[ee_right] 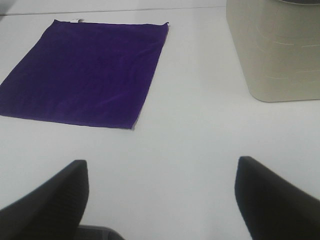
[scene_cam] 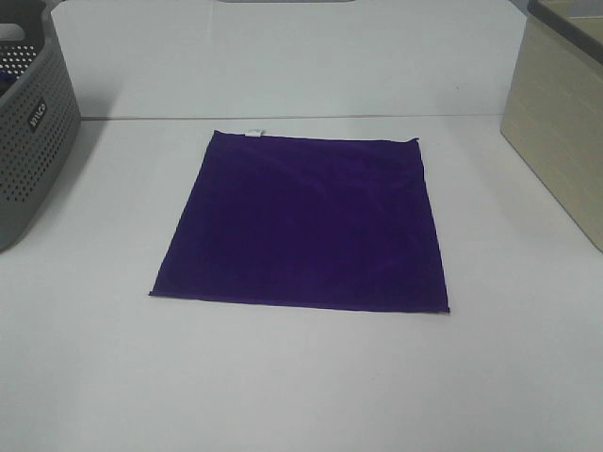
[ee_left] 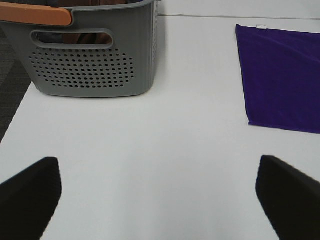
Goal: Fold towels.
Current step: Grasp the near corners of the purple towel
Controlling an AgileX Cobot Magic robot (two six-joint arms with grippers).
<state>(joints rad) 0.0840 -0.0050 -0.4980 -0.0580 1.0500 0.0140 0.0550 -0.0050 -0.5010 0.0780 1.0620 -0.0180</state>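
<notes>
Table [scene_cam: 283, 395] white and wide. Deep purple towel [scene_cam: 301, 221] spread flat at its middle in one layer, soft nap, thin hemmed edges, corners squared. Grey perforated basket [scene_cam: 33, 141] far left, beige bin [scene_cam: 561, 122] far right, both well apart from it. Over bare table: left gripper [ee_left: 156, 160] spread wide, nothing held; right gripper [ee_right: 161, 161] the same. Small white tag [scene_cam: 253, 132] on far edge.

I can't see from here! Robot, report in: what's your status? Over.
Left gripper and right gripper: jaws open, empty. Purple towel flat, unfolded. Grey basket, beige box off to the sides, clear of it.
</notes>
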